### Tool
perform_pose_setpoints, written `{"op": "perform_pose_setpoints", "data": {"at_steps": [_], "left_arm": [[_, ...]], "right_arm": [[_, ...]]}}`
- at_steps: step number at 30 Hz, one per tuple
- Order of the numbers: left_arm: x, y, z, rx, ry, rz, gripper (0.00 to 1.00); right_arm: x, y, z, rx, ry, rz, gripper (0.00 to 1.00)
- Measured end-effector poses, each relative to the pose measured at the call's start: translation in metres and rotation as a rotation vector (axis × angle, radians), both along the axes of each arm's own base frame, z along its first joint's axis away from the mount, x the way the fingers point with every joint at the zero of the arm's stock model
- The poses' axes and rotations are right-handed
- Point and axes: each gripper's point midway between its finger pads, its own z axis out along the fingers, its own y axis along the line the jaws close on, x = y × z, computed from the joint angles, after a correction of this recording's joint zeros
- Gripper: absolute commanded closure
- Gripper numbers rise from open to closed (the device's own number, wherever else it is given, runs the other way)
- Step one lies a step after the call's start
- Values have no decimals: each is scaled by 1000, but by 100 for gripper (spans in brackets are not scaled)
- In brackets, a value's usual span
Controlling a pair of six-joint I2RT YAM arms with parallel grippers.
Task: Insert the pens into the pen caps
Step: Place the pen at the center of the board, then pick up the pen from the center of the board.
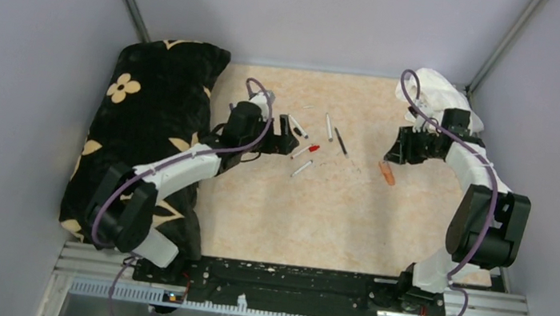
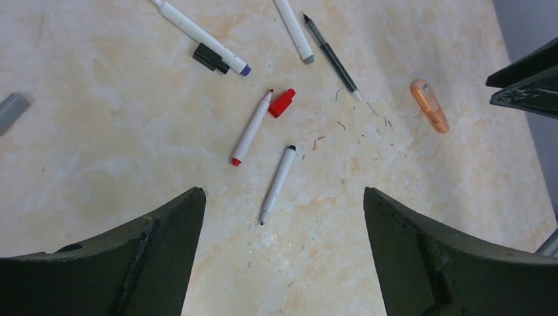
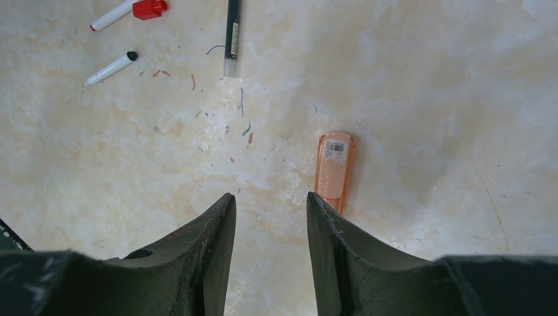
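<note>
Left claw: spread wide, nothing gripped, held above the table. Right claw: parted by a narrower gap, nothing gripped. Red cap: taken as reference; places below are given from it as seen in the left wrist view. Red pen: white barrel, laid slantwise, its tip just left of the cap's upper part; contact cannot be told. Black-tipped pen: laid below the cap and apart from it, seen in the gap between the left claw's fingers, not touched. Purple-tipped pen: laid up and left of the cap. Black cap: set against that pen's barrel, up and left of the red cap. Grey-ended pen: laid straight above the cap, cut off by the frame. Dark pen: thin, laid up and right of the cap, near. Highlighter: orange, laid far right of the cap, level with it; in the right wrist view its near end is seen just beside one fingertip of the right claw, outside the gap. Grey cap: found far left of the red cap, at the frame edge. Ink marks: scattered right of the cap. Pillow: black, flowered, placed far left of the cap in the top view. Cloth: white, bunched far up and right of the cap in the top view.
</note>
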Motion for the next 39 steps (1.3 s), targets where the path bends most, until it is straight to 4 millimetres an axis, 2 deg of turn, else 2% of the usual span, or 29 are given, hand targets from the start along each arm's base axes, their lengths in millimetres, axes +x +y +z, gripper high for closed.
{"op": "perform_pose_setpoints", "data": {"at_steps": [3,7,12,16,23,39], "left_arm": [[10,-11,-17,65,69,-46,20],[24,-23,-42,155,160,-98,44],[37,-30,-83,320,273,-134,48],[37,-35,-106,448,312,-165,53],[42,-44,-115,561,299,-208,60],[46,-43,-131,655,309,-230,67]], "right_arm": [[-1,4,2,20,-2,12,57],[-2,7,5,40,-6,24,57],[-2,9,8,50,-12,31,57],[-2,10,9,55,-15,33,57],[-3,11,10,61,-16,37,57],[-3,12,10,68,-15,39,57]]}}
